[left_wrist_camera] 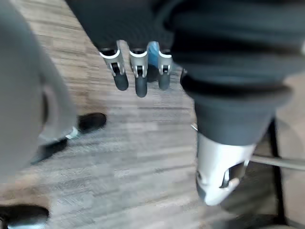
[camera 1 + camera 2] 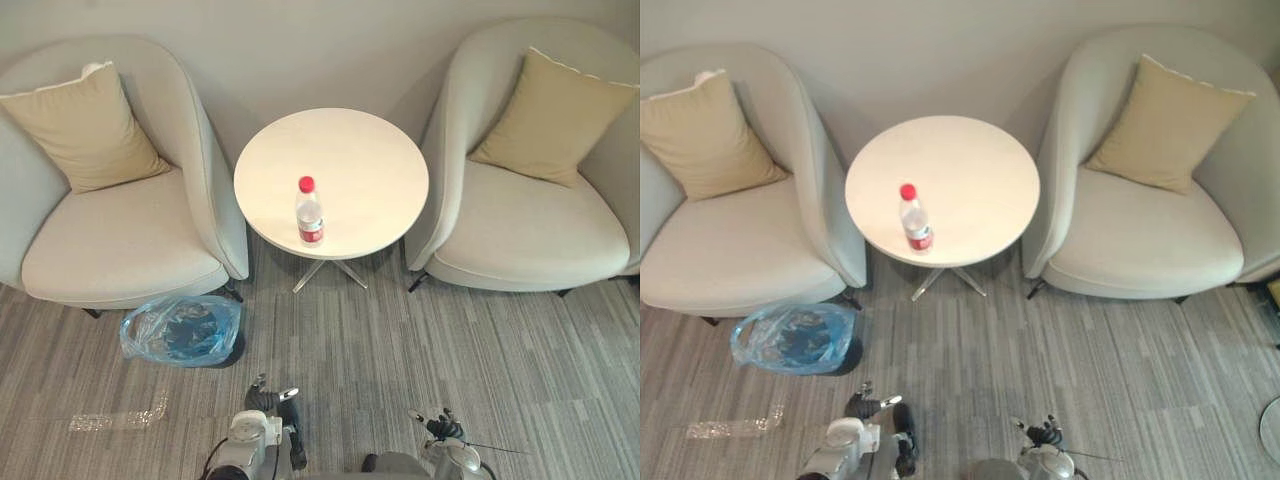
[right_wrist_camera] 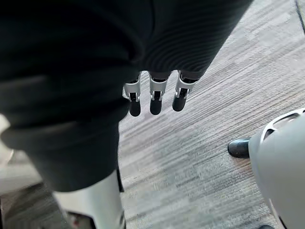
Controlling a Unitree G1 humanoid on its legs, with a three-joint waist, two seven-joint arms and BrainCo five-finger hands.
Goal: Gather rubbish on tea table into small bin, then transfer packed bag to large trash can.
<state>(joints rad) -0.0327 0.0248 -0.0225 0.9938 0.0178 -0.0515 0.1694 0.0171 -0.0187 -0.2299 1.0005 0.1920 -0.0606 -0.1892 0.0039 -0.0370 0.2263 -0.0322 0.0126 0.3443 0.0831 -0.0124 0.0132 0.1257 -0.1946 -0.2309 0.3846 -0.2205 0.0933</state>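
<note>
Two pale armchairs flank the scene, the left armchair [image 2: 120, 245] at 9 o'clock of the tea table [image 2: 350, 150] and the right armchair [image 2: 530, 235] at 3 o'clock. Each carries a tan cushion [image 2: 85, 125] against its back. The round white table stands between them on grey striped carpet. At the table's 8 o'clock, on the floor just beside the left armchair's front, sits the small bin [image 2: 182, 330], lined with a crumpled blue bag. A clear plastic strip [image 2: 120, 415] lies on the carpet at the bin's 7 o'clock. The bottle [image 2: 309, 212], red-capped, stands upright near the table's 6 o'clock edge. Left hand [image 2: 270, 400] and right hand [image 2: 440, 425] hang low at 6 o'clock, fingers [image 3: 155, 95] loosely straight, holding nothing.
</note>
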